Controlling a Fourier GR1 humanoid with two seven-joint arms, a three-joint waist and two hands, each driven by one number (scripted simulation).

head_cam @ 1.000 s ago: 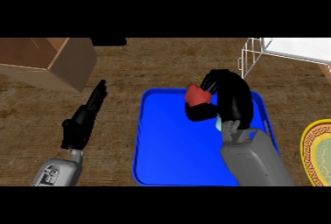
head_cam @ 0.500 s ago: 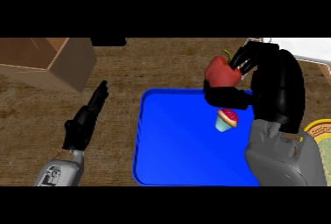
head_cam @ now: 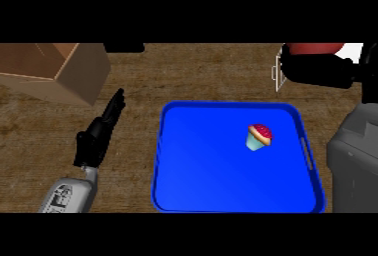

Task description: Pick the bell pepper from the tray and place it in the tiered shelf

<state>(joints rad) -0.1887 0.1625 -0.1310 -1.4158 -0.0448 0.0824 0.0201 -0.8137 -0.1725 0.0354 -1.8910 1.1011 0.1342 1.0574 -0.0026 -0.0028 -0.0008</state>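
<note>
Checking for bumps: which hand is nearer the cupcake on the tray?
Right. The right hand is above-right of the cupcake, past the tray rim, holding the pepper. The left hand rests farther off, left of the tray.

Right hand (head_cam: 321, 70) raised at the view's upper right, fingers curled round the red bell pepper (head_cam: 314, 48), grey forearm below. Left hand (head_cam: 100, 131) left of centre, fingers straight, holding nothing.

One blue tray (head_cam: 168, 165) lies at centre frame with one cupcake (head_cam: 258, 137) in it. One red bell pepper (head_cam: 314, 48) shows at the upper right, one cardboard box (head_cam: 63, 72) at the upper left. Two robot hands appear: left (head_cam: 100, 132), right (head_cam: 321, 70).
</note>
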